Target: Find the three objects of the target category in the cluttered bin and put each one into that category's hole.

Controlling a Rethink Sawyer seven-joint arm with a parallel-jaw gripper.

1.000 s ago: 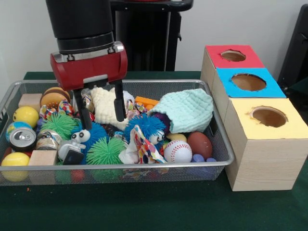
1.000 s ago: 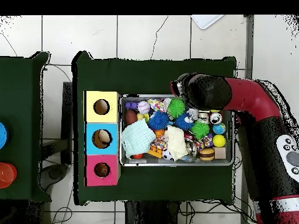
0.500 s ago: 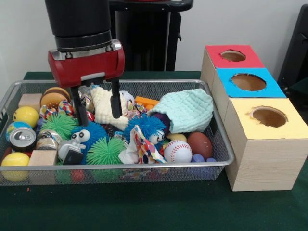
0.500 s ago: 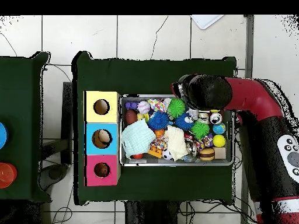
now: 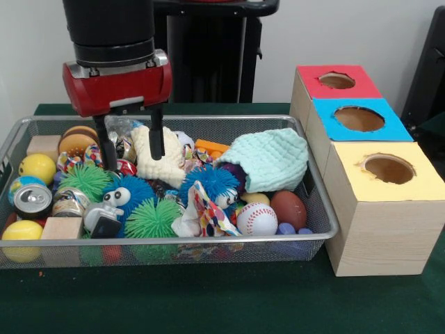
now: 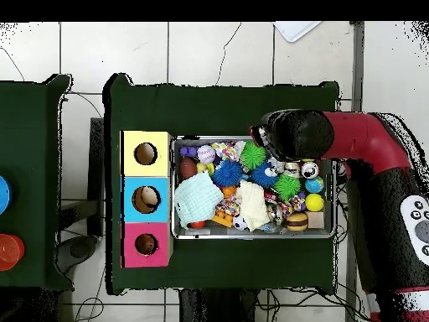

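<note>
The gripper [image 5: 129,143] hangs over the left half of the wire bin [image 5: 316,202], jaws spread and holding nothing. The toys lie heaped in the bin: spiky balls, a baseball [image 5: 256,218], a can [image 5: 32,200]. The three-hole box [image 5: 361,160] stands just right of the bin on the bench [image 5: 208,299].

Surroundings: green-clothed table [image 6: 226,105], tiled floor [image 6: 193,50].
A 2nd green table [image 6: 29,168] stands to the left in the overhead view, w/ a blue round thing [image 6: 2,193] and a red one [image 6: 7,250] at its edge. A white flat obj, poss. paper [image 6: 295,30], lies on the floor at top; cables [image 6: 92,310] run over the tiles at bottom.
</note>
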